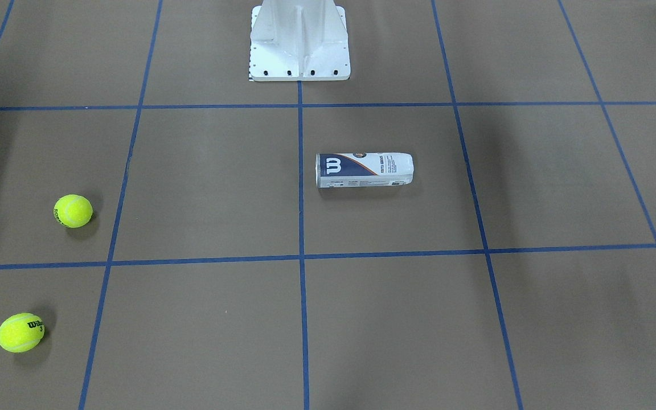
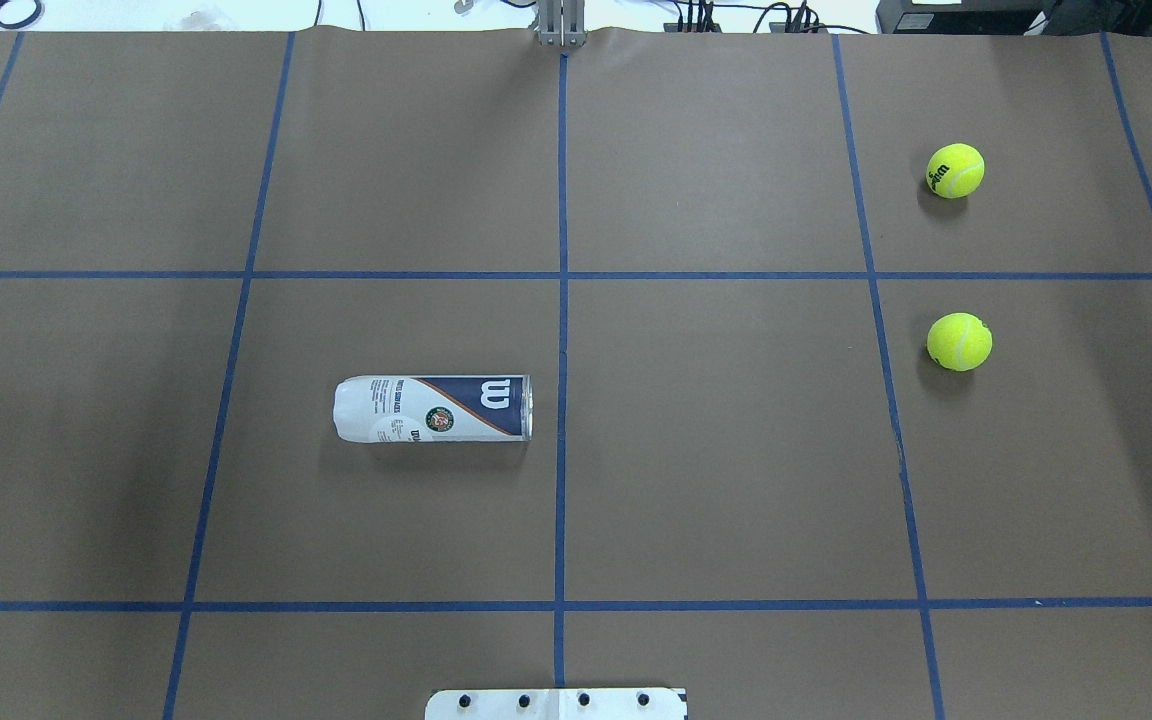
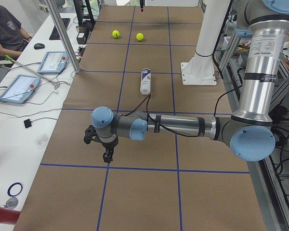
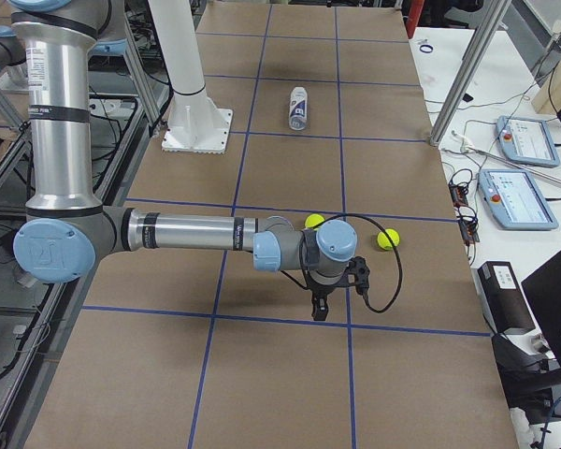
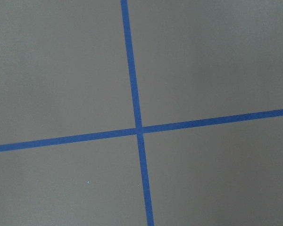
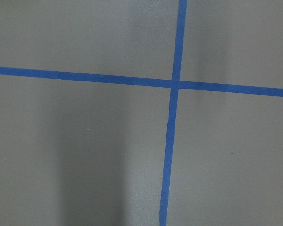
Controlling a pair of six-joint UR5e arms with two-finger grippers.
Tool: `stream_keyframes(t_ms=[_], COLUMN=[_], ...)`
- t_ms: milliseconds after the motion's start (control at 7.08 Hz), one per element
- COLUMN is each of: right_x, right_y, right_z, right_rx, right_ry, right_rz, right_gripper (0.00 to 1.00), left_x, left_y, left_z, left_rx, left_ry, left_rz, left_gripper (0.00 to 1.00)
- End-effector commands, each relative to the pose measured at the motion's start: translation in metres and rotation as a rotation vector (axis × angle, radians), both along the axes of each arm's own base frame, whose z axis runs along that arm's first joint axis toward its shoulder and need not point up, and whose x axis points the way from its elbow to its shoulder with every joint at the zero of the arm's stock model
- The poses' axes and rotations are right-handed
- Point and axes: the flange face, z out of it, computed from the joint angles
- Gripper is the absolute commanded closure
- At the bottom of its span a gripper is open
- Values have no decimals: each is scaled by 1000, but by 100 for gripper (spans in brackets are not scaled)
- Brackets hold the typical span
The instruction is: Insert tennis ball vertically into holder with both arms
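We see the left gripper [image 3: 106,158] only from a side camera. It points straight down above the brown table [image 2: 736,450], and its fingers stand wide open. The right gripper [image 4: 320,311] hangs the same way at the table's other end, its fingers equally wide open. The left arm [image 3: 183,126] and the right arm [image 4: 187,231] each reach out level over the table. Each wrist camera shows only brown paper and crossing blue tape lines [image 5: 138,129].

The tennis-ball can [image 2: 433,408] lies on its side on the robot's left half, with its metal rim just beside the centre tape line. Two yellow tennis balls sit well apart from it on the robot's right: the nearer ball [image 2: 959,341] and the farther ball [image 2: 955,170].
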Motion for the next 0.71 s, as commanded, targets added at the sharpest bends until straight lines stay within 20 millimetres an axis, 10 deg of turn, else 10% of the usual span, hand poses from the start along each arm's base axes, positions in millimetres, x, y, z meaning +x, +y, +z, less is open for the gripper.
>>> stream_keyframes(t_ms=[0,565], right_x=[1,0], right_y=[0,-1], right_z=[0,-3], right_rx=[1,5], right_ry=[0,-1], right_rz=[1,2], right_gripper=[1,1], left_x=[36,109], left_y=[-8,-27], left_z=[-39,-101], left_rx=[130,435], left_ry=[15,71], left_rz=[67,177], left_gripper=[1,2])
